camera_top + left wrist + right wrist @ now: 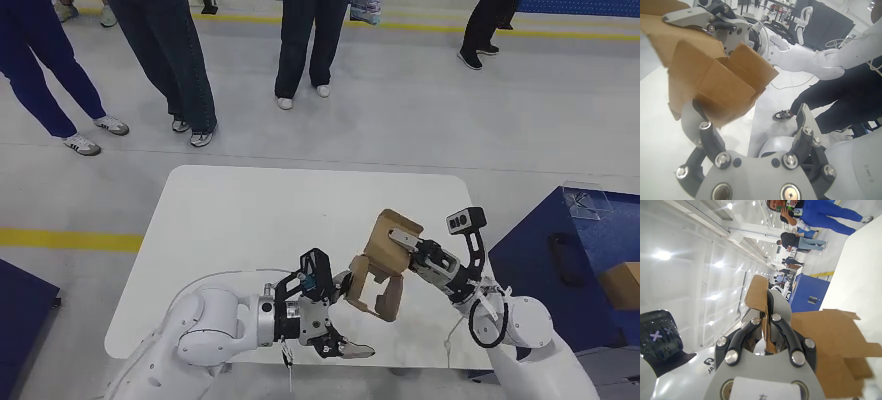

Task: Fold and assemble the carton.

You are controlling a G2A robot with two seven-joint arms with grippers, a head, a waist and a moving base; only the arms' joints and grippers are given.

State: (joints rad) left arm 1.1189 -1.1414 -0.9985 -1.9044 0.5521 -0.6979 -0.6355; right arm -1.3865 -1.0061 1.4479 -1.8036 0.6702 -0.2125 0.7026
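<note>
**Position.** The carton [378, 262] is held in the air above the near right part of the table [250, 230], between the two arms. No part of it rests on the table surface.

**Right gripper** [767, 308]. The jaws are closed down to the thickness of one cardboard panel and grip the carton's upper wall at its edge. This arm alone carries the piece.

**Left gripper** [745, 115]. The jaws are spread wide and hold nothing. It sits just beside the hanging lower end of the carton. One finger [689, 113] is right at the lowest flap; contact cannot be confirmed.

**Condition of the carton.** The brown board is no longer a flat blank. Its walls stand at angles to each other and suggest a partly opened sleeve. The end flaps nearest the left arm hang loose at different angles, and none is tucked or locked. The far end is hidden.

**Progress (judged).** Early to middle stage. The body is lifted and roughly opened. Outstanding work: squaring the walls, folding in the loose flaps, and closing at least the near end.

**Risk (judged).** A single-edge grip may let the board swing or crease when the flaps are pushed.
</note>
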